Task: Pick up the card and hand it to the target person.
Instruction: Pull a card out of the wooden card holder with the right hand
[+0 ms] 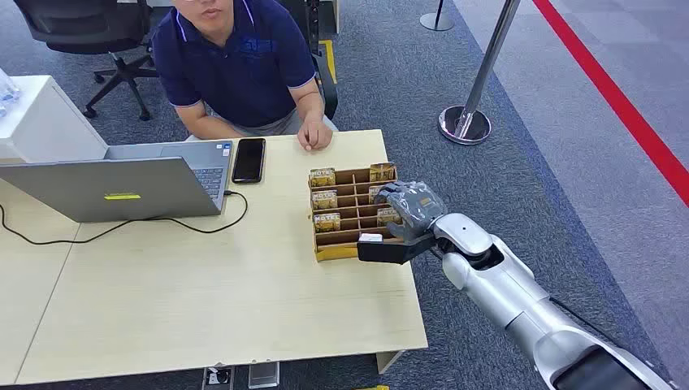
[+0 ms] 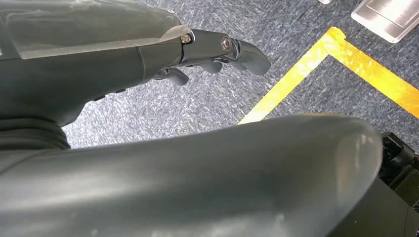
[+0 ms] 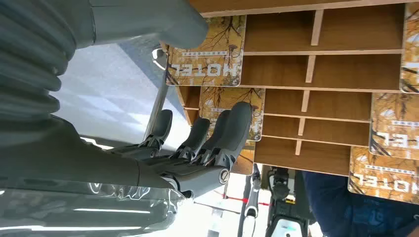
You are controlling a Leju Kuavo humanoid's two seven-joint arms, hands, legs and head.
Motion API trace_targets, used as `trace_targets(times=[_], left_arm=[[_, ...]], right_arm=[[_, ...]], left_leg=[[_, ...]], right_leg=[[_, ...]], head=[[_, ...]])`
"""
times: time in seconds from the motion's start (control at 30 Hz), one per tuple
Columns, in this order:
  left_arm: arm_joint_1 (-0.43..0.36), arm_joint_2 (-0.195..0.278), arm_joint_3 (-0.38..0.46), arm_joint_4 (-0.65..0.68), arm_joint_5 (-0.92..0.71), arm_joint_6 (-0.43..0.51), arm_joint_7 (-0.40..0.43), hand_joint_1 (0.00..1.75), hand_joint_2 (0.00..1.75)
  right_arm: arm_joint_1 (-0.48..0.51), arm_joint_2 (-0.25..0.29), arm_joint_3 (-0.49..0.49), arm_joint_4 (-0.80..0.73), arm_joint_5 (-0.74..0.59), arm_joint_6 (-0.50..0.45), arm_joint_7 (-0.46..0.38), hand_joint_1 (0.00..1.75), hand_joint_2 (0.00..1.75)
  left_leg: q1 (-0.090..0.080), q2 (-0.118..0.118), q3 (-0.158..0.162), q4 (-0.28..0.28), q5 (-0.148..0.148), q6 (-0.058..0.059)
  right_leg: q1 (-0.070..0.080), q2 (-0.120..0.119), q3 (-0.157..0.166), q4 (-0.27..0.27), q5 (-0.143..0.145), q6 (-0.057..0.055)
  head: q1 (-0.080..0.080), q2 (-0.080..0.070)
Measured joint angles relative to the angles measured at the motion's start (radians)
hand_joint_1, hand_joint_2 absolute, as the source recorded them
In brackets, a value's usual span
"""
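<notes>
The task looks to be at its start: no card has been lifted yet, as far as can be judged. The right hand (image 1: 410, 210) is over the right side of the wooden card rack (image 1: 354, 237) on the table (image 1: 244, 309), fingers (image 3: 232, 131) spread and extended toward a card (image 3: 232, 116) standing in its slot; the right wrist view shows the fingertips in front of that card, but whether they touch it cannot be told, and nothing is held. Other hotel cards stand in neighbouring slots. The left hand (image 2: 217, 52) hangs low over the carpet, fingers loosely curled and holding nothing. The person (image 1: 240, 69) sits at the far side of the table, one hand resting on its edge. Grasping, lifting and passing the card over all remain.
</notes>
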Motion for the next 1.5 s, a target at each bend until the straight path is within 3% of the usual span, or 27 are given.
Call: trace_targets(times=[0.67,1.5], left_arm=[[0.0,0.0,0.001,0.0,-0.003,-0.002,0.001,0.0,0.0],[0.0,0.0,0.002,0.0,-0.004,-0.001,0.001,0.0,0.0]], right_arm=[[-0.001,0.018,-0.025,0.062,0.117,-0.064,0.071,0.78,1.75],[0.004,0.036,-0.042,0.059,0.075,-0.013,0.007,0.92,1.75]], left_leg=[[0.0,0.0,0.0,0.0,0.0,0.0],[0.0,0.0,0.0,0.0,0.0,0.0]], right_leg=[[0.0,0.0,0.0,0.0,0.0,0.0],[0.0,0.0,0.0,0.0,0.0,0.0]], head=[[0.0,0.0],[0.0,0.0]])
